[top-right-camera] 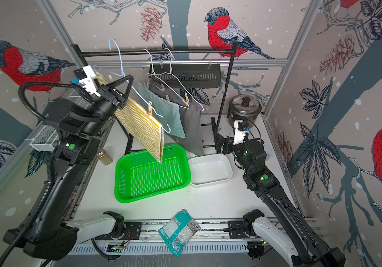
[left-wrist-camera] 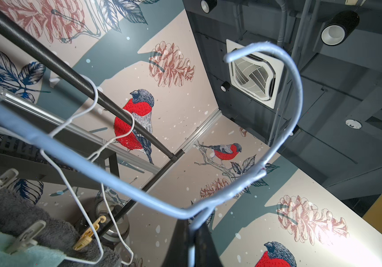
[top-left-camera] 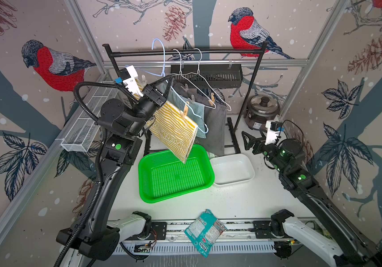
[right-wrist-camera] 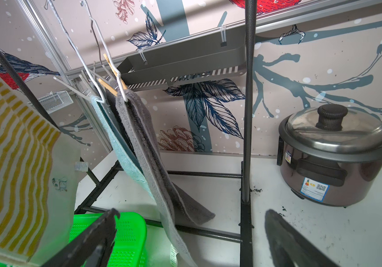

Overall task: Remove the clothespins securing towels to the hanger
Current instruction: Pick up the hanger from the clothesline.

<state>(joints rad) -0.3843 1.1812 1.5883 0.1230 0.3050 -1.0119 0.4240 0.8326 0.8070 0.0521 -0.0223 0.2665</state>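
Left arm reared high, elbow bent, wrist angled up toward the back wall. Left pincer [top-left-camera: 170, 78] has its jaws closed, apparently nipping the blue hanger [left-wrist-camera: 299, 92] wire. Right arm sits low, stretched forward, wrist roughly level. Right pincer [top-left-camera: 245, 140] has its jaws spread wide and is empty.

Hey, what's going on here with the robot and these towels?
The left gripper is shut on the blue hanger, holding it off the rail, its yellow striped towel dangling over the green basket with a wooden clothespin on it. The right gripper sits open near the rack's base. The light blue towel and grey towel hang pinned on white hangers.
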